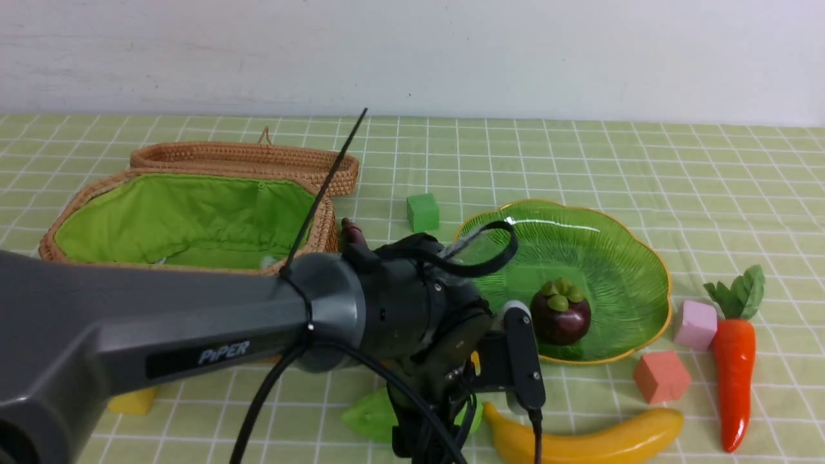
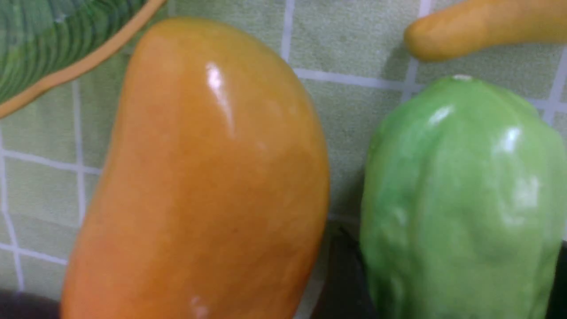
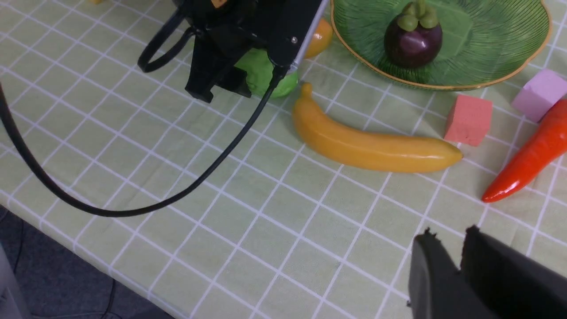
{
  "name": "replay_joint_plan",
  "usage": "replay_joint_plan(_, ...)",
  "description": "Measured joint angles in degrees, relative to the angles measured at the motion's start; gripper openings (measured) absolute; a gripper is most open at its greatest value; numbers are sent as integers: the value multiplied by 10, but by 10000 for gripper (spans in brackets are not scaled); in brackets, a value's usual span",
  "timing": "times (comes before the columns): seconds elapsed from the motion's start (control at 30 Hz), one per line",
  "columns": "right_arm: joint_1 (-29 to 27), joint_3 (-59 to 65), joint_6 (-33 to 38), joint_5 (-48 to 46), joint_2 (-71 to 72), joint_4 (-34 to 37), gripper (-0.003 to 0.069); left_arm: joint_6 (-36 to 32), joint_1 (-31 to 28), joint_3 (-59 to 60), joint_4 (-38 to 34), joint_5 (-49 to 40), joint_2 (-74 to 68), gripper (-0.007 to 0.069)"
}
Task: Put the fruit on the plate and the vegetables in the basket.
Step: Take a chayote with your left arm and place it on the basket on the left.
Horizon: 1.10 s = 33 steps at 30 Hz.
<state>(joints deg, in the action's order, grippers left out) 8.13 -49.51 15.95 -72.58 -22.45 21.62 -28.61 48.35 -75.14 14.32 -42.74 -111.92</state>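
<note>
My left gripper (image 1: 427, 419) is down at the table's front middle, shut on the light green gourd (image 2: 460, 199); its dark fingers (image 2: 341, 279) press both sides, and the gourd (image 3: 270, 77) rests on the cloth. The orange-yellow mango (image 2: 199, 177) lies close beside it, by the plate's gold rim (image 2: 66, 66). The mangosteen (image 1: 559, 312) sits in the green plate (image 1: 619, 258). The banana (image 1: 586, 441) lies in front of the plate and the carrot (image 1: 735, 361) to its right. The basket (image 1: 187, 219) stands open at the left. My right gripper (image 3: 449, 237) hovers part open and empty over the front edge.
The flat woven lid (image 1: 245, 161) lies behind the basket. Small cubes are scattered about: green (image 1: 422, 211) left of the plate's back edge, pink (image 1: 695, 324) and red (image 1: 660, 376) by the carrot, yellow (image 1: 132, 401) under my left arm. The left arm's cable (image 3: 177, 199) trails over the front cloth.
</note>
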Motion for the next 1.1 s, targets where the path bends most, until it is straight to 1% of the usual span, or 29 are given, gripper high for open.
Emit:
replay_joint_plan(0.1,0,0,0,0,0,2,113,0,0,-1,-2,-4,-8,491)
replay_joint_plan(0.2,0,0,0,0,0,2,116,0,0,-1,-1,-5,-8,456)
replay_joint_plan(0.4,0,0,0,0,0,2,116,0,0,-1,-1,-11,-5,456)
replay_joint_plan(0.5,0,0,0,0,0,2,117,0,0,-1,-12,-38,11,456)
replay_joint_plan(0.6,0,0,0,0,0,2,120,0,0,-3,-60,-83,60,456)
replay_joint_plan(0.63,0,0,0,0,0,2,120,0,0,-5,-63,-89,63,456)
replay_joint_plan(0.67,0,0,0,0,0,3,120,0,0,-10,-93,-115,93,456)
replay_joint_plan(0.7,0,0,0,0,0,3,120,0,0,-11,-99,-118,100,456)
replay_joint_plan(0.73,0,0,0,1,0,4,120,12,0,-18,-118,-137,129,456)
replay_joint_plan(0.8,0,0,0,5,0,13,120,52,-2,-29,-127,-154,164,456)
replay_joint_plan(0.87,0,0,0,24,0,34,120,129,-19,-51,-114,-163,205,456)
replay_joint_plan(0.9,0,0,0,35,0,38,120,155,-31,-59,-104,-164,215,456)
replay_joint_plan(0.93,0,0,0,46,0,45,120,185,-50,-72,-89,-167,224,456)
replay_joint_plan(0.97,0,0,0,55,0,48,122,201,-64,-82,-78,-167,228,456)
replay_joint_plan(1.03,0,0,0,87,0,62,123,242,-124,-102,-57,-166,232,456)
replay_joint_plan(1.07,0,0,1,89,0,62,123,243,-130,-105,-55,-166,232,456)
replay_joint_plan(1.1,0,0,1,97,0,66,123,250,-154,-108,-52,-163,231,456)
